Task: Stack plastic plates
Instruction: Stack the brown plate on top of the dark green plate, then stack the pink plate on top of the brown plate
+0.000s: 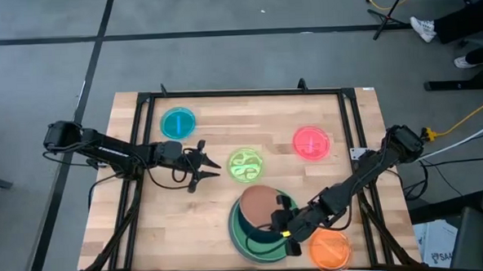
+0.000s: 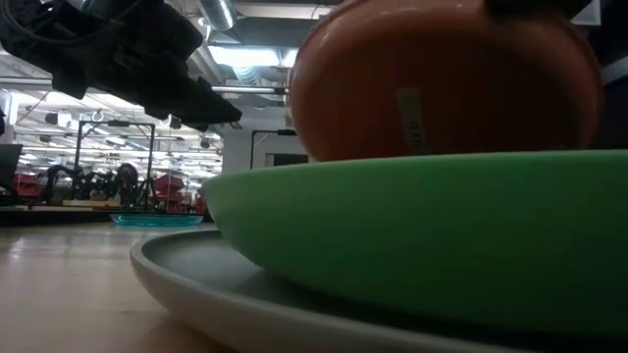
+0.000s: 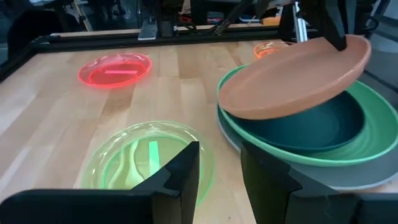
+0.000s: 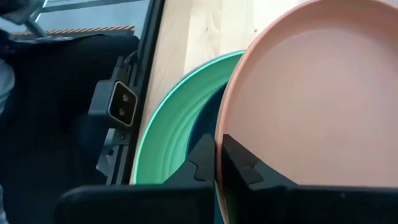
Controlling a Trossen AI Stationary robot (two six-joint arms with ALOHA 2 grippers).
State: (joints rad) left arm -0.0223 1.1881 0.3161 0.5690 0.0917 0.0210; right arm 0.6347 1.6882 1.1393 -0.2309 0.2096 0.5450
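A stack stands near the table's near edge: a grey plate (image 1: 240,243) at the bottom, a mint green plate (image 1: 246,233) in it, a dark teal plate (image 3: 311,127) in that. My right gripper (image 1: 282,221) is shut on the brown plate (image 1: 258,203), which is tilted over the stack. My left gripper (image 1: 204,166) is open and hovers just left of the lime-patterned plate (image 1: 245,164), touching nothing. The cyan plate (image 1: 178,123), pink plate (image 1: 311,142) and orange plate (image 1: 330,249) lie flat on the table. My right gripper pinches the brown plate's rim (image 4: 219,140) on its near-right side, one finger (image 4: 242,165) over the inside and one finger (image 4: 200,163) under it. It comes from the table's right. The plate tilts, its far-left edge (image 3: 231,106) low over the mint green rim; whether they touch, I cannot tell.
A black metal frame (image 1: 351,122) runs round the wooden table top. The orange plate lies just right of the stack, under the right arm. Bare wood lies between the cyan and pink plates and along the near-left part of the table.
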